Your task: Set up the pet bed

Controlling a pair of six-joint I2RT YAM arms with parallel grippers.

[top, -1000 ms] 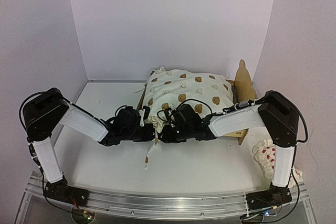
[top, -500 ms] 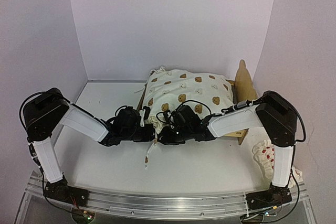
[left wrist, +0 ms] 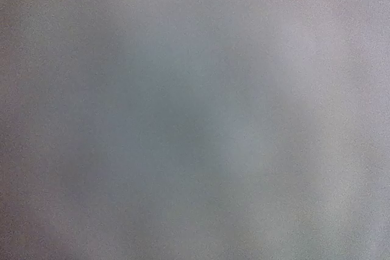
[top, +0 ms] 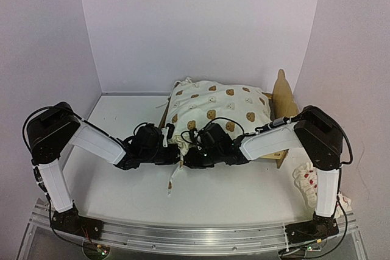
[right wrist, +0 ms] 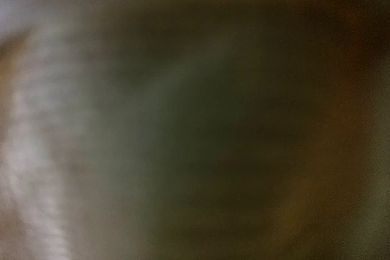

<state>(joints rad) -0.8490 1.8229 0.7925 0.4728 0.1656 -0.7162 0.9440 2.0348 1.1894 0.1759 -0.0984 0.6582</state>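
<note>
Half done, seemingly: cushion (top: 219,105) piled unevenly on bed (top: 282,94) just beyond left claw (top: 174,153) (pressed together) and right claw (top: 190,159) (grip impossible to tell), pillow (top: 308,182) unplaced.

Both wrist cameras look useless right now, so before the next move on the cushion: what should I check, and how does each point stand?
1. The cream bear-print cushion on the light plywood pet bed: ok, it lies on it and covers most of it.
2. The left tool closed at the cushion's near edge: ok; what it pinches, cannot tell.
3. The right tool gripping the cushion: cannot tell.
4. Wrist views usable: not ok, both blurred.
5. The small white red-dotted pillow in the bed: not ok, it lies outside it on the table.
</note>
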